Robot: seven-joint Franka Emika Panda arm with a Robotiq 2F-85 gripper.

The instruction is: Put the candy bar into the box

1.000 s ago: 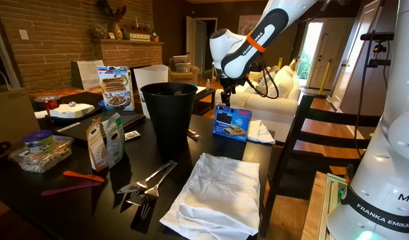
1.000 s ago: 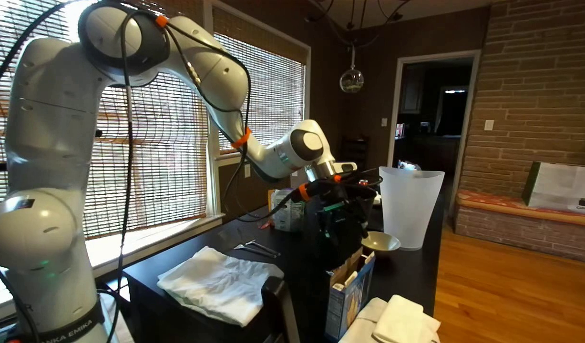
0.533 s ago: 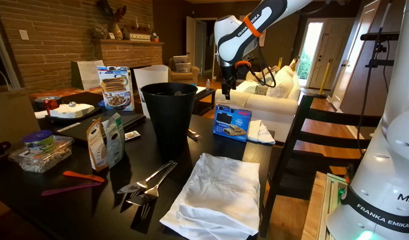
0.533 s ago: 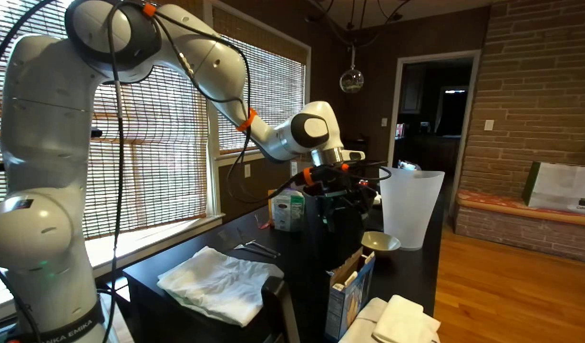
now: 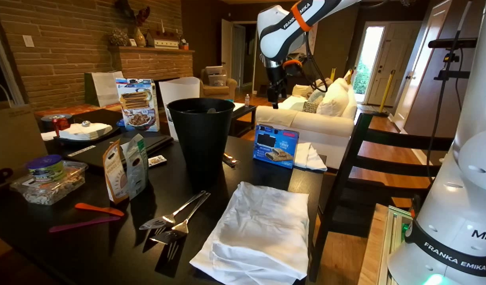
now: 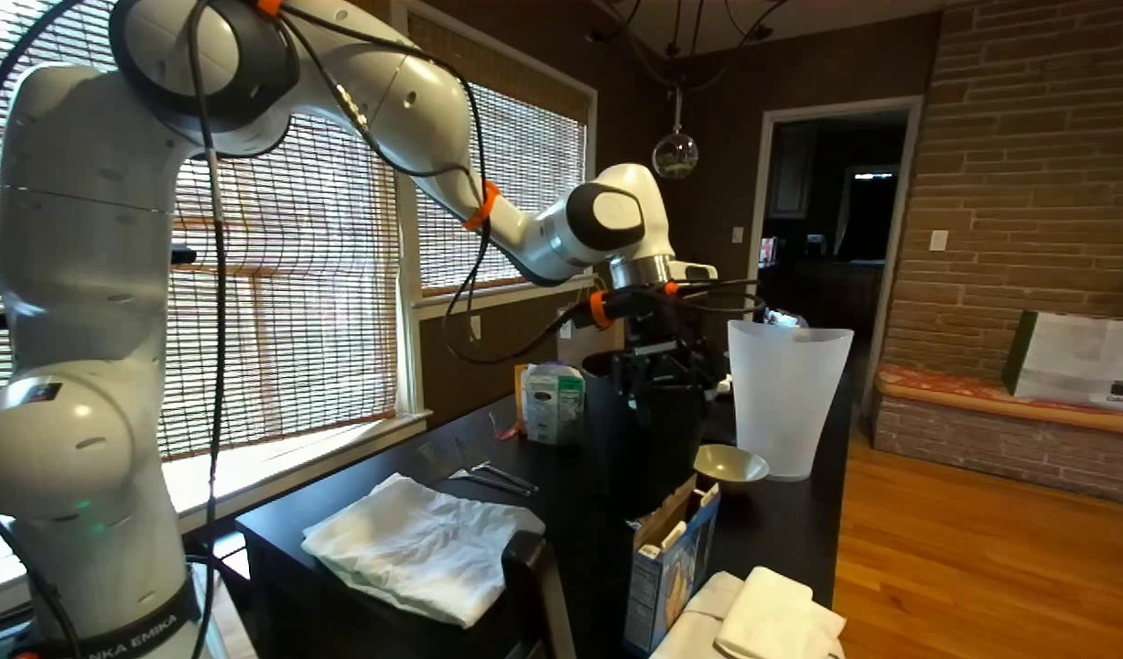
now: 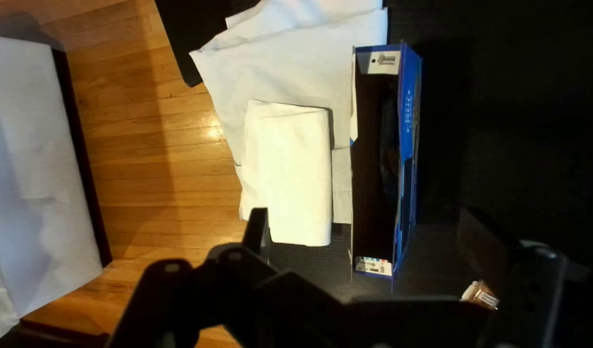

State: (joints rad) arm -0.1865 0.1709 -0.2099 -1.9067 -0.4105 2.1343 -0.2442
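Hovering, one tool (image 7: 364, 222), one blue box (image 5: 276, 146), one wrapper (image 7: 389, 145) inside

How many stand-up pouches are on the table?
2. In an exterior view, the orange-and-white pouch stands on the table, picture-left of the black bin; the gray-green pouch stands beside it, nearer the bin. Others may be hidden from view.

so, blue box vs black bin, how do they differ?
The blue box is rectangular; the black bin is round and narrows toward its base. The box is printed with pictures and text; the bin looks plain. The box stands lower; the bin is clearly taller. Both stand upright with open tops.
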